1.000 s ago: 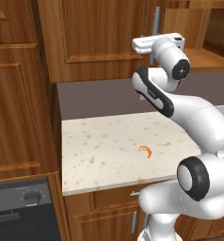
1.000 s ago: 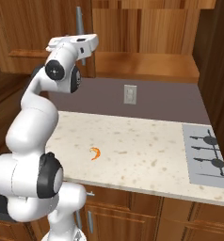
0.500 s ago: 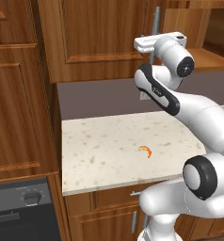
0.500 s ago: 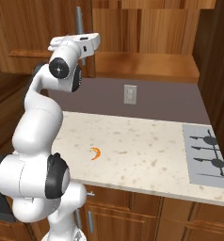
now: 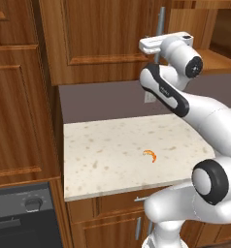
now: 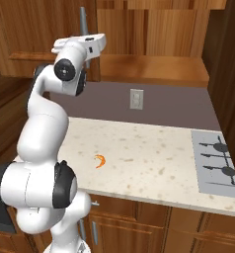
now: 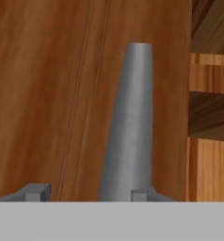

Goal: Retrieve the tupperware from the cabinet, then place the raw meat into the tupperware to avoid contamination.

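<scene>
hand (image 7: 85,193) open wide, straddling cabinet (image 5: 103,43) door handle (image 7: 130,122). we're on door-opening step; next close on bar, pull. raw meat (image 5: 150,155) waits on counter (image 5: 103,155).

Glossy white arm (image 5: 205,114) of rounded segments with black joint discs and bands; small dark grey fingertips (image 7: 37,192).

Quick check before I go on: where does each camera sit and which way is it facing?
Left base view: behind the arm to its left, looking forward and down at the counter and raw meat; arm rises lower right.
Right base view: behind-right, same counter, stove burners at right; arm lower left.
Hand view: on the hand, facing the cabinet door's silver handle; tool tips at bottom.
Both base views share the raw meat and handle.
</scene>
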